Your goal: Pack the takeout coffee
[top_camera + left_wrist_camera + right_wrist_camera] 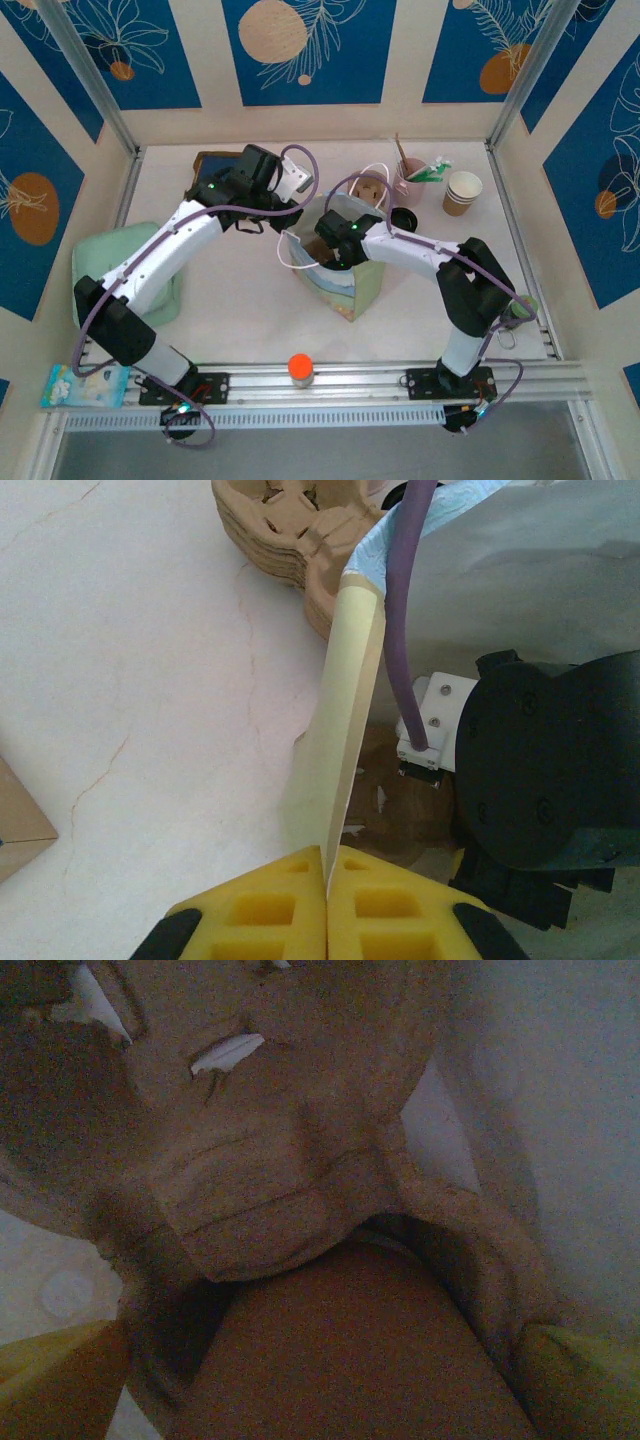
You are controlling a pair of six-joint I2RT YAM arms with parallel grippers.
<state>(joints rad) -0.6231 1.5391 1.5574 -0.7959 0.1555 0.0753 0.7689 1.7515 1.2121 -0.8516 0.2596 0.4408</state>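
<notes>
Two grippers, loading step: left gripper (326, 868) clamped on bag rim (355, 680); right gripper (320, 1385) gaped wide, cup (370, 1340) between its fingers. Next, probably: clean withdrawal.

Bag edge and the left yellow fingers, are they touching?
Touching. The left wrist view shows the left fingers pinched shut on the bag edge, no gap.

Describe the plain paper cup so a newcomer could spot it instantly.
Look to the table's far right corner. Two cups stand side by side there; the paper cup is the right one. It is tan and bare-topped, while the pink cup beside it bristles with stir sticks.
</notes>
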